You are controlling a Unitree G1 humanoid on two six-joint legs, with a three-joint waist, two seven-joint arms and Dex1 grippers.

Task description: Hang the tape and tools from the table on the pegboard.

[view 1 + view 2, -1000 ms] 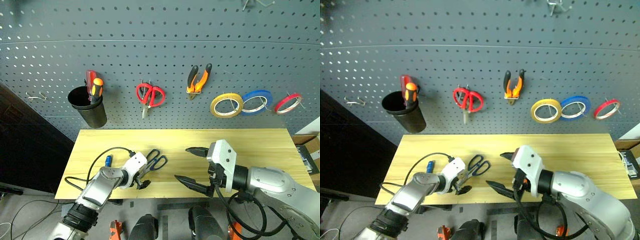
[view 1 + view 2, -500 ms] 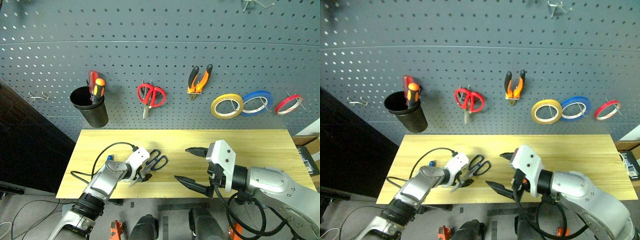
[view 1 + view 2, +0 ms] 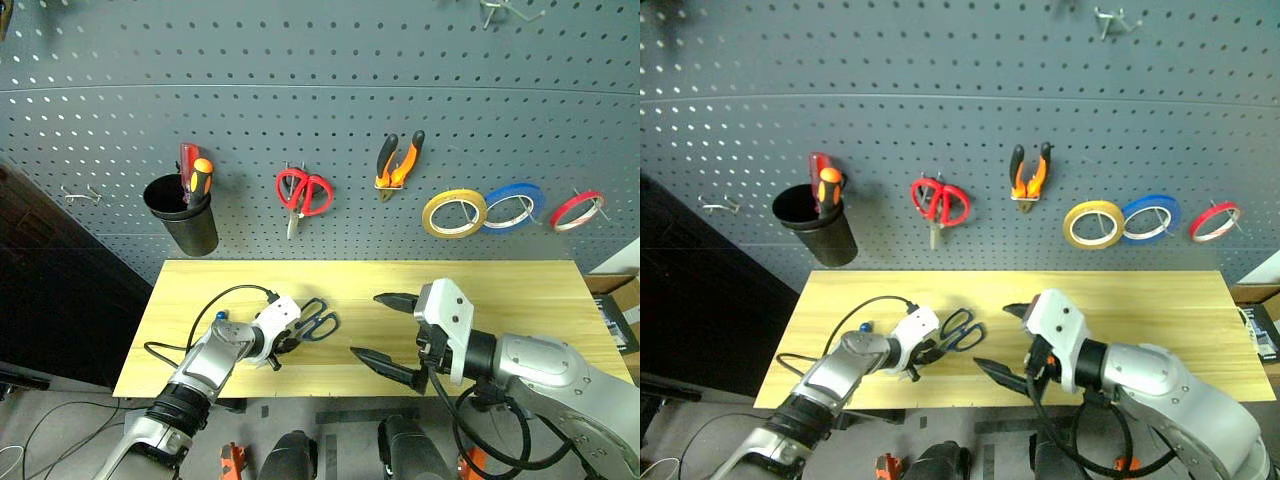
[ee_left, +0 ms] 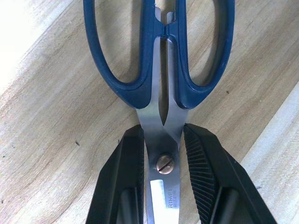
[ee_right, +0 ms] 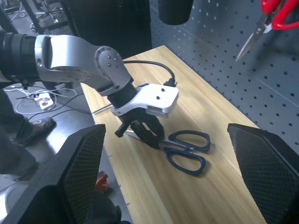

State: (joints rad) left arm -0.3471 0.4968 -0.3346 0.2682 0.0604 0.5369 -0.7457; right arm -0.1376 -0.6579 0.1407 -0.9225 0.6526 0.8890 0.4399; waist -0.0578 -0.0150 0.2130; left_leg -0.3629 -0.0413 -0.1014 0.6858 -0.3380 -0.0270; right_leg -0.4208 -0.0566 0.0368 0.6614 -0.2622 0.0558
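Observation:
The scissors (image 3: 318, 322) with dark blue handles lie flat on the light wood table (image 3: 520, 285), left of centre. My left gripper (image 3: 283, 345) is shut on them, its fingers (image 4: 133, 158) pressed against both sides of the blades at the pivot screw. Behind my left arm a bit of the blue-handled screwdriver (image 3: 218, 316) shows on the table. My right gripper (image 3: 375, 330) hangs open and empty above the table's front middle. The orange-and-black pliers (image 3: 399, 160) and the red tape ring (image 3: 577, 209) hang on the dark grey pegboard (image 3: 320, 60).
On the pegboard hang a black cup (image 3: 182, 213) holding red and orange screwdrivers, red scissors (image 3: 302, 192), a yellow tape ring (image 3: 453, 212) and a blue tape ring (image 3: 511, 204). A bare hook (image 3: 75, 195) sits far left. A black cable (image 3: 200, 310) loops from my left wrist.
My left gripper slid forward along the scissors and its fingers closed in on the blades. The right gripper has stayed still and open.

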